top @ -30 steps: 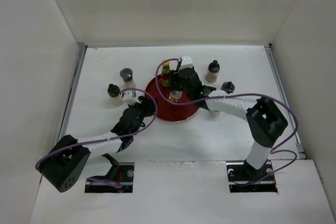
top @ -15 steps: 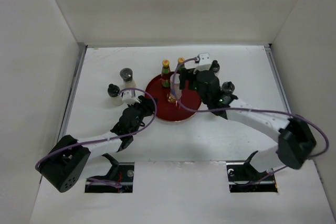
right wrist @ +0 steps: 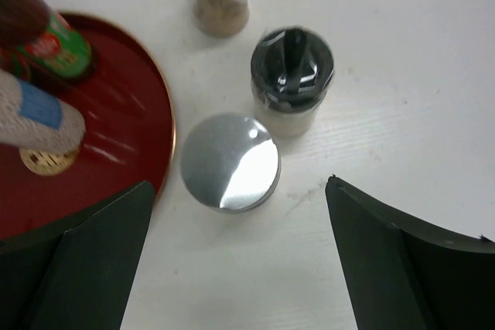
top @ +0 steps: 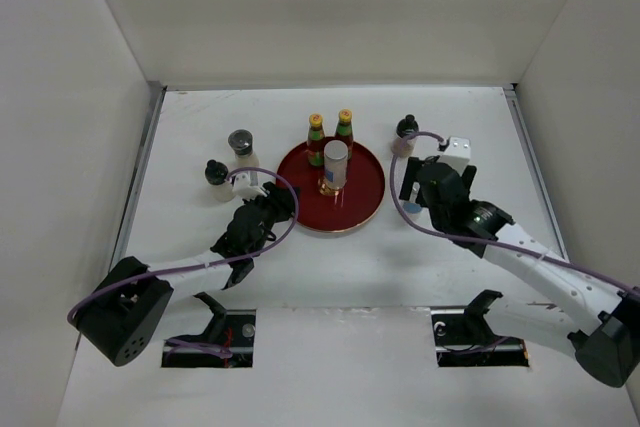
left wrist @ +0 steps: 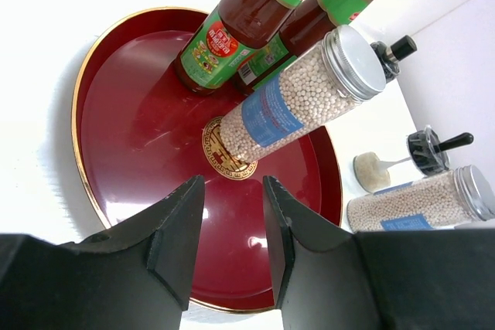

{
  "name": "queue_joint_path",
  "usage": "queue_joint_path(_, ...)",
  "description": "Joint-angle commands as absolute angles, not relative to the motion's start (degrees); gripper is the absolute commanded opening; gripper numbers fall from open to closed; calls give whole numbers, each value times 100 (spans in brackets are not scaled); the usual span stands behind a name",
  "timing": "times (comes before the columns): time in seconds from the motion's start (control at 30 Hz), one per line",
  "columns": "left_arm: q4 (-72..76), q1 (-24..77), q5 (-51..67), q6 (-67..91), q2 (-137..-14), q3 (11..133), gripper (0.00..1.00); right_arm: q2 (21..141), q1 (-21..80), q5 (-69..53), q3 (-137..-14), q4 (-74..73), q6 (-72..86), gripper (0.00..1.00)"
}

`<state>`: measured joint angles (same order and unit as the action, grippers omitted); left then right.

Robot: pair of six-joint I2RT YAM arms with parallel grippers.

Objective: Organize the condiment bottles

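Two red sauce bottles (top: 315,137) (top: 345,133) and a silver-capped shaker (top: 335,163) stand on the round red tray (top: 350,209). My left gripper (top: 272,205) is open and empty at the tray's near-left rim; in its wrist view the gripper (left wrist: 232,245) faces the shaker (left wrist: 302,98) and sauce bottles (left wrist: 247,21). My right gripper (top: 420,179) is open wide and empty, right of the tray. In its wrist view the gripper (right wrist: 240,268) hangs above a second silver-capped shaker (right wrist: 230,161), with a black-capped jar (right wrist: 292,79) just beyond. Another black-capped jar (top: 405,134) stands further back.
Left of the tray stand a grey-capped jar (top: 241,144) and a black-capped jar (top: 214,173). White walls close the table at the back and on both sides. The tray's rim (right wrist: 166,125) lies close to the left of the second shaker.
My right gripper has let go of the shaker on the tray's centre and moved right, off the tray, to above the bottles on the right. The left arm has not moved.
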<state>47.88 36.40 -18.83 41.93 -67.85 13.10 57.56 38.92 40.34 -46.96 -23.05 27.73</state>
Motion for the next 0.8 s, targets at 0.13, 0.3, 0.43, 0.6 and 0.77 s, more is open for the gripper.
queue_joint_path(0.13, 5159, 3669, -1846, 4245, -6829, 1336, 34, 6389, 3635, 3411, -4553, -1812, 2839, 100)
queue_joint_path(0.3, 5159, 3722, -1854, 4245, -6846, 1353, 34, 6828, 3432, 3392, -4605, -1135, 2523, 97)
queue_joint_path(0.43, 5177, 3696, -1837, 4271, -6864, 1345, 34, 7075, 3327, 3358, -4649, -923, 2470, 82)
queue_joint_path(0.6, 5177, 3661, -1837, 4271, -6846, 1327, 34, 6760, 3449, 3717, -4869, -634, 2181, 64)
queue_joint_path(0.77, 5212, 3722, -1837, 4263, -6838, 1345, 34, 6828, 3669, 3771, -5343, -71, 1679, 61)
